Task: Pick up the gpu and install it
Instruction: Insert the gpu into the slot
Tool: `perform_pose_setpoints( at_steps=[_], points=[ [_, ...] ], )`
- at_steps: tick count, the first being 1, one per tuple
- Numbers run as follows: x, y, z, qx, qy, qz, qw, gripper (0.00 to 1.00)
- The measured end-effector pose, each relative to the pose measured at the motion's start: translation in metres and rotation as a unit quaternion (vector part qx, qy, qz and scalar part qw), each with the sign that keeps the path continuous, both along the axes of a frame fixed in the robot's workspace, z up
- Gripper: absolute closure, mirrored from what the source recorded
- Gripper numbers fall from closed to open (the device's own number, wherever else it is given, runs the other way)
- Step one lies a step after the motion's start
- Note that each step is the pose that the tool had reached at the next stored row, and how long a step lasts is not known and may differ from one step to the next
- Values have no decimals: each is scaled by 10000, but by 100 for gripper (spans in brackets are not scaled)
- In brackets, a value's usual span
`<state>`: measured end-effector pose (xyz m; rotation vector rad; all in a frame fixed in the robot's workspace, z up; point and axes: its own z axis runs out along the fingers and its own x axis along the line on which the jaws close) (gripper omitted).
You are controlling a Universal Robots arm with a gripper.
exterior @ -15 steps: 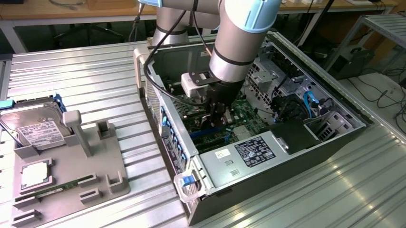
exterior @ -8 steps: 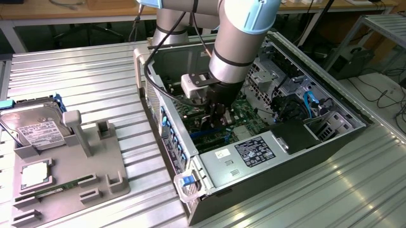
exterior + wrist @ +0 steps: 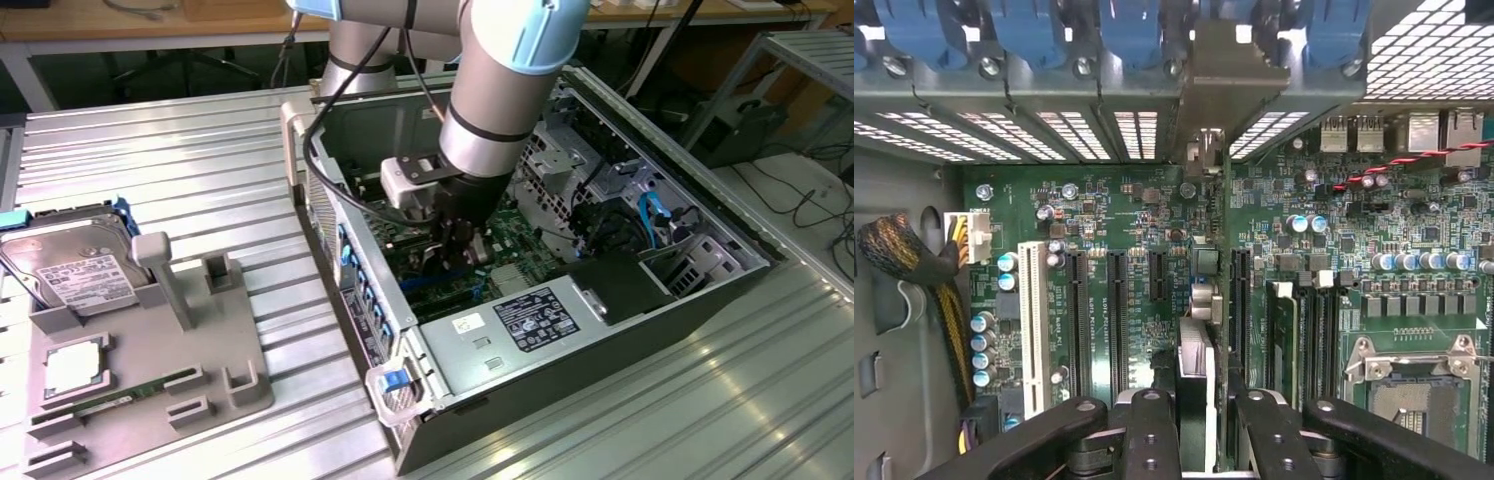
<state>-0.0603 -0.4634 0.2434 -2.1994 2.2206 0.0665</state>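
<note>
gpu [image 3: 1199,330]: 1; computer case [image 3: 667,310]: 1; hard drive [image 3: 74,265]: 1; gray tray [image 3: 227,400]: 1

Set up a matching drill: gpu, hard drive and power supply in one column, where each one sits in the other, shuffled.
Things:
1. gpu
2. hard drive
3. power supply

Places:
A. on the grey holder, outside the case
B. inside the case, black label facing up
C. held edge-on between the jaws, over the motherboard slots

Pairs: 1-C, 2-A, 3-B

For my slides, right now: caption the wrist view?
Hand holding the thin blue graphics card edge-on above the green motherboard.
</note>
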Motion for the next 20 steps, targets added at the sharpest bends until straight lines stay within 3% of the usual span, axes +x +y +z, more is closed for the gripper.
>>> perform_pose_setpoints(
  at_steps=[5,8,20],
  points=[
    [0,0,-23,0,10,1,10000,72],
    [1,0,-64,0,36,1,10000,72],
    [0,0,-22,0,37,1,10000,72]
  ],
)
